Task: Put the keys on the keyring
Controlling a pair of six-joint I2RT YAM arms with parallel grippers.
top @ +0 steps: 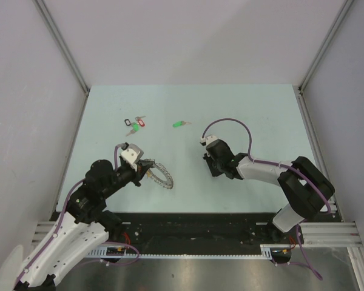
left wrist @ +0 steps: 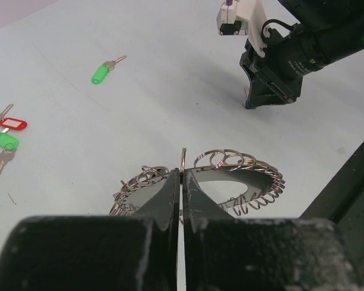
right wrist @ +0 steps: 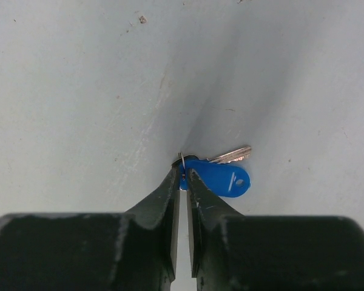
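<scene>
Right wrist view, lower centre: right pincer (right wrist: 182,174) pinches the blue-tagged key (right wrist: 223,179) by its loop; left pincer (left wrist: 181,177) clamps the keyring (left wrist: 246,168); I should feed that loop slowly onto a coil end.

The keyring (top: 162,176) is held front left above the table (top: 261,109), one key (right wrist: 221,179) right of it. Farther back lie another key (top: 181,123) and, to its left, a bunch of keys (top: 134,124).
</scene>
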